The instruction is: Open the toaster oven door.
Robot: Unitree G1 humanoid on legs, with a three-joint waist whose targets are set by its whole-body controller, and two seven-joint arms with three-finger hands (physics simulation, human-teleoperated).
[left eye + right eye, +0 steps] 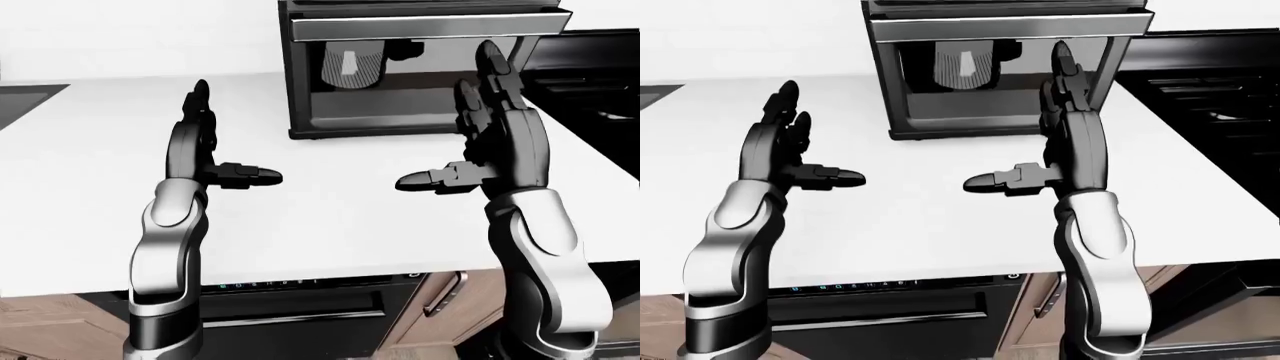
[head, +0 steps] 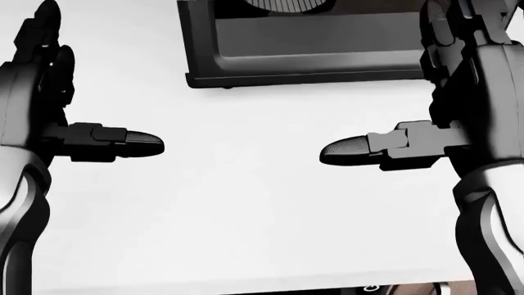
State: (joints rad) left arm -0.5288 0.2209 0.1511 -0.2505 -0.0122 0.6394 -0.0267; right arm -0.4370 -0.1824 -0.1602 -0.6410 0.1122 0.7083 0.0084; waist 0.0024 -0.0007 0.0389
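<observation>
Above both spread hands, right hand (image 1: 480,142) nearer, toaster oven (image 1: 420,67).

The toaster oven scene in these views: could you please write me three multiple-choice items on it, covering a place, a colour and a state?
1. Where does the toaster oven stand in the left-eye view?
A. on the white counter, top centre
B. on the floor
C. bottom left

2. What colour is the toaster oven's body?
A. red
B. white
C. black

3. How are the left hand and right hand?
A. both closed on the handle
B. both open, holding nothing
C. one holds a cup

Answers: 1 A, it rests on the counter beyond the hands; 2 C, its frame renders black; 3 B, fingers are spread and thumbs point inward over bare counter.
</observation>
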